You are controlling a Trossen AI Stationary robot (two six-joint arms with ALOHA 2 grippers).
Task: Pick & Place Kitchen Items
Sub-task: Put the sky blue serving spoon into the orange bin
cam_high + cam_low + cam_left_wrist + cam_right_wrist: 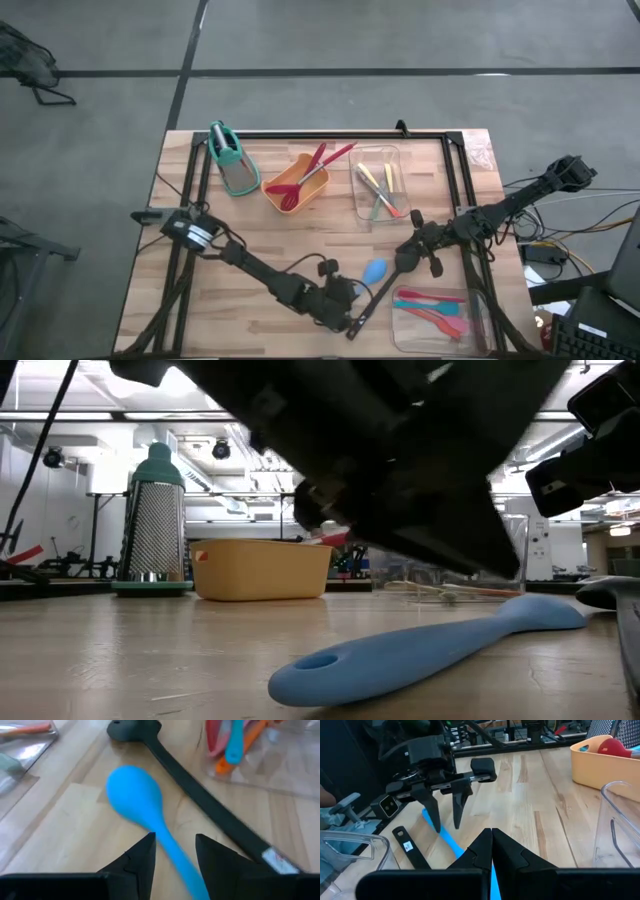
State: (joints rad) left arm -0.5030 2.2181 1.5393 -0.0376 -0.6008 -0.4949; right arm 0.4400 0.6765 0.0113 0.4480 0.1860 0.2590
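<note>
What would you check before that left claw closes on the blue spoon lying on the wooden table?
1. Left gripper open: ok.
2. Fingers straddle the blue silicone spoon's handle: ok, one each side in the left wrist view.
3. Fingers low enough to pinch the handle: cannot tell.
4. Black plastic ladle outside the jaws: ok, it lies beside the spoon.
5. Right gripper out of the way: not ok; shut, it hovers close beside the same spoon.

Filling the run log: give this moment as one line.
left gripper: open, straddling blue spoon handle, not yet closed | right gripper: shut, empty, near black ladle | spoon on table
</note>
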